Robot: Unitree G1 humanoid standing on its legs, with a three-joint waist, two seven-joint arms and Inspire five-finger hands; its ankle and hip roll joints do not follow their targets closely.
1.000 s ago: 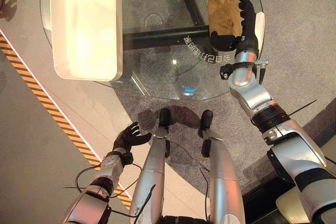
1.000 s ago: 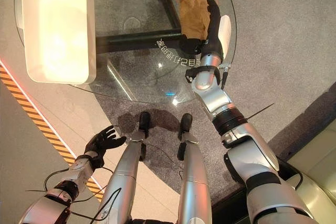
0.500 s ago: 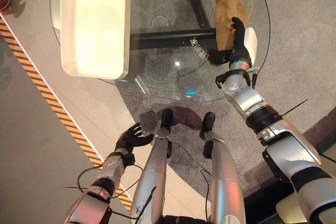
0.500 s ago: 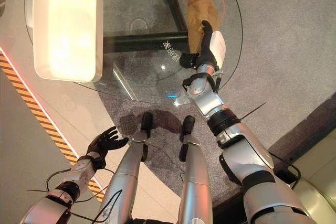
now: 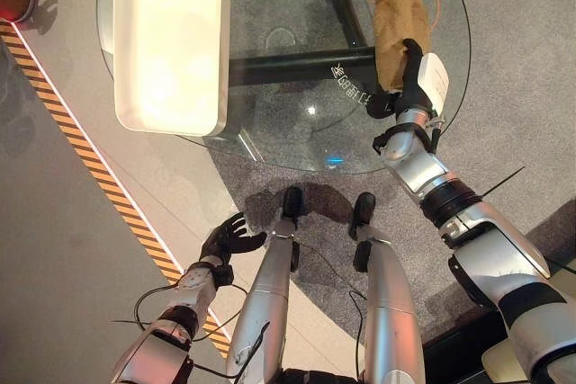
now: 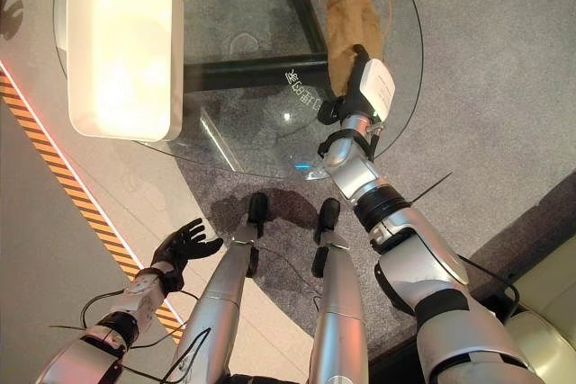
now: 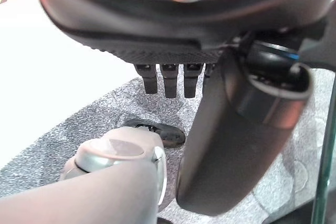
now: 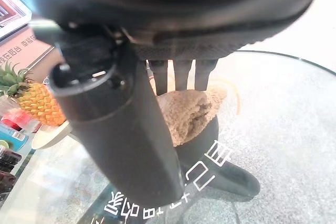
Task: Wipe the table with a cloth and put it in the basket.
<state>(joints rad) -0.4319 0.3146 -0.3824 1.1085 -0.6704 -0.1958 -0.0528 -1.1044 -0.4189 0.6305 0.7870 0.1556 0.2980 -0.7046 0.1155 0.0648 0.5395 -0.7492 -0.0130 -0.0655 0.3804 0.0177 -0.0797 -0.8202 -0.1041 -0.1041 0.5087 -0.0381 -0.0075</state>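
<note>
Left hand (image 7: 173, 51) up close, fingers (image 7: 170, 82) straight, thumb (image 7: 236, 145) sticking out, grey carpet (image 7: 105, 108) below.

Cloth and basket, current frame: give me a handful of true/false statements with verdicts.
1. The brown cloth lies on the glass table. True.
2. The cloth is already in the white basket. False: it lies far from the basket, on the table's right side.
3. The right hand rests on the cloth's near end. True.
4. The left hand is pressing on the table. False: it hangs low beside the legs, fingers spread, holding nothing.
5. The basket stands on the floor. False: it sits on the table's left part.
</note>
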